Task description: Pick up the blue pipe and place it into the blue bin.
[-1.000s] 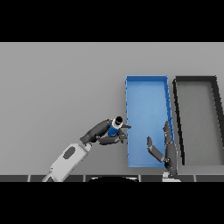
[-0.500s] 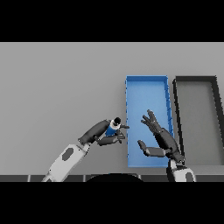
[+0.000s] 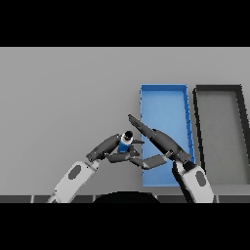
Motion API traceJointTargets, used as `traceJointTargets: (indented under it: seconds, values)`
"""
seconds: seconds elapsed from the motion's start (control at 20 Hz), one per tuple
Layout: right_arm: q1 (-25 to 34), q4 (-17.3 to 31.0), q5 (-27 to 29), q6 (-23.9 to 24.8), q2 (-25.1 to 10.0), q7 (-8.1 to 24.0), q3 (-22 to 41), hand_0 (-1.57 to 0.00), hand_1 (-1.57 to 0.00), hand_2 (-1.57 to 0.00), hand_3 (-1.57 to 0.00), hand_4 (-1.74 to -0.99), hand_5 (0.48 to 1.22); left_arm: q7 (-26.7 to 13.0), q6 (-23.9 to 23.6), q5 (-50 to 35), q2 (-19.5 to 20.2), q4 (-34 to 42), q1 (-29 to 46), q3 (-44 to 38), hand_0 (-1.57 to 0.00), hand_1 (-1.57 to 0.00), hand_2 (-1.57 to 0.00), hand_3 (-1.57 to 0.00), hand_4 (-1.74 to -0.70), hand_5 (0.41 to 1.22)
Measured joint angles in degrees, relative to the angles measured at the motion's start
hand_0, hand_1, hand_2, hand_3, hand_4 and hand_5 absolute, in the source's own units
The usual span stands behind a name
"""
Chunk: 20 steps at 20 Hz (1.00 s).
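Here, in the head view, the blue pipe [image 3: 125,143] was a short blue cylinder with a dark, ringed end turned up and away from the robot. It sat just left of the blue bin [image 3: 164,95], outside its left wall and above the grey table [image 3: 63,97]. The left hand [image 3: 108,149] had its dark fingers and thumb curled round the pipe, clamped on it. The right hand [image 3: 158,141] reached leftward across the lower part of the bin, its fingers straight and spread, tips close to the pipe; whether they touched it could not be told. A dark grey bin [image 3: 218,89] stood just right of the blue one.
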<state>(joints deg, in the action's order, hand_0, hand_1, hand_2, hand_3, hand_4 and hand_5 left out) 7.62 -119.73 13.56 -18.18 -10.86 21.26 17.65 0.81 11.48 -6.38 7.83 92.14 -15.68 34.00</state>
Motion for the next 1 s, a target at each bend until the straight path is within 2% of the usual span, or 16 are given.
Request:
traceJointTargets:
  seconds: [0.1, 0.2, 0.3, 0.4, 0.45, 0.5, 0.55, 0.6, 0.65, 0.7, 0.75, 0.8, 0.9, 1.0]
  values:
    - [3.47, 0.59, -0.61, -0.42, 0.83, 0.89, 1.68, 0.0, 0.0, 0.0, 0.0, -1.25, 0.521, 0.6, 0.81, -0.46, 0.57, -0.66, 0.04, -0.71, -1.57, -1.57, -1.57, -1.52, -1.57, 1.221]
    - [6.88, 2.06, -0.88, 0.07, 1.78, 4.0, 2.47, 0.0, 0.0, 0.0, 0.0, -1.232, 0.517, 0.42, 1.17, -0.32, 0.23, -0.45, 0.43, -0.26, -1.57, -1.57, -1.57, -1.54, -1.52, 1.221]
    - [8.97, 4.67, -1.72, 0.32, 3.74, 5.31, 3.44, 0.0, 0.0, 0.0, 0.0, -1.208, 0.506, -0.08, 1.45, 0.7, 0.07, -1.2, -0.3, -1.01, -1.57, -1.57, -1.57, -1.55, -1.5, 1.221]
    - [10.75, 5.85, -0.4, -0.43, 3.94, 5.47, 2.93, 0.0, 0.0, -0.01, 0.0, -1.21, 0.498, 0.15, 1.59, 1.58, -0.18, -1.08, -0.03, -1.22, -1.57, -1.57, -1.57, -1.56, -1.47, 1.221]
    - [12.01, 6.88, 0.26, -0.61, 4.58, 6.28, 3.02, -0.02, -0.03, -0.05, -0.03, -1.236, 0.493, -0.89, 1.97, 1.25, 0.31, -1.04, 0.2, -1.85, -1.57, -1.57, -1.57, -1.56, -1.52, 1.221]
    - [13.09, 7.87, 0.24, -0.8, 5.01, 6.72, 3.11, -0.11, -0.14, -0.16, -0.12, -1.291, 0.483, -1.93, 2.04, 1.3, -0.28, -0.31, 0.89, -1.2, -1.57, -1.57, -1.57, -1.28, -1.57, 1.221]
    - [14.41, 9.11, -0.09, -1.13, 5.55, 7.32, 3.42, -0.26, -0.3, -0.31, -0.25, -1.348, 0.477, -1.48, 2.05, 1.21, -0.9, -0.6, -0.2, -1.79, -1.57, -1.57, -1.57, -1.19, -1.6, 1.221]
    - [15.71, 10.17, 0.1, -1.66, 5.44, 7.35, 2.82, -0.47, -0.49, -0.49, -0.52, -1.365, 0.477, -2.8, 1.34, 3.13, -0.09, -1.08, -0.64, -1.85, -1.57, -1.53, -1.57, -1.12, -1.63, 1.221]
    - [16.05, 10.63, -0.1, -2.36, 5.76, 7.11, 3.19, -0.69, -0.7, -0.71, -0.66, -1.433, 0.486, -3.79, 1.53, 5.21, 1.27, -0.49, -0.79, -0.81, -1.57, -1.54, -1.57, -1.12, -1.65, 1.221]
    - [17.6, 11.84, 0.16, -2.31, 6.28, 6.28, 2.79, -0.87, -0.88, -0.88, -0.77, -1.486, 0.516, -4.65, 0.91, 5.2, 1.07, 0.15, -0.36, -0.89, -1.57, -1.54, -1.57, -1.21, -1.67, 1.221]
    - [17.98, 11.93, 0.89, -2.48, 6.72, 5.5, 3.02, -1.01, -1.02, -1.02, -0.88, -1.527, 0.57, -3.07, 1.11, 5.57, 1.39, 0.33, -0.15, -1.08, -1.57, -1.55, -1.57, -1.28, -1.68, 1.221]
    - [17.88, 12.26, 1.36, -2.34, 7.27, 3.89, 3.34, -1.12, -1.13, -1.13, -1.02, -1.498, 0.638, -3.31, 0.91, 5.52, -0.01, -0.24, -0.17, -1.1, -1.57, -1.55, -1.57, -1.34, -1.69, 1.221]
    - [17.45, 12.48, 2.58, -2.04, 8.13, 3.11, 3.6, -1.28, -1.29, -1.29, -1.22, -1.457, 0.848, -1.41, 2.49, 3.85, -0.59, -0.5, 0.69, -2.21, -1.57, -1.56, -1.57, -1.42, -1.71, 1.221]
    - [17.7, 13.1, 1.35, -2.21, 8.21, 1.21, 3.73, -1.39, -1.39, -1.39, -1.34, -1.438, 0.982, -1.26, 2.93, 3.13, -1.6, -0.3, 1.89, -2.86, -1.57, -1.56, -1.57, -1.48, -1.72, 1.221]
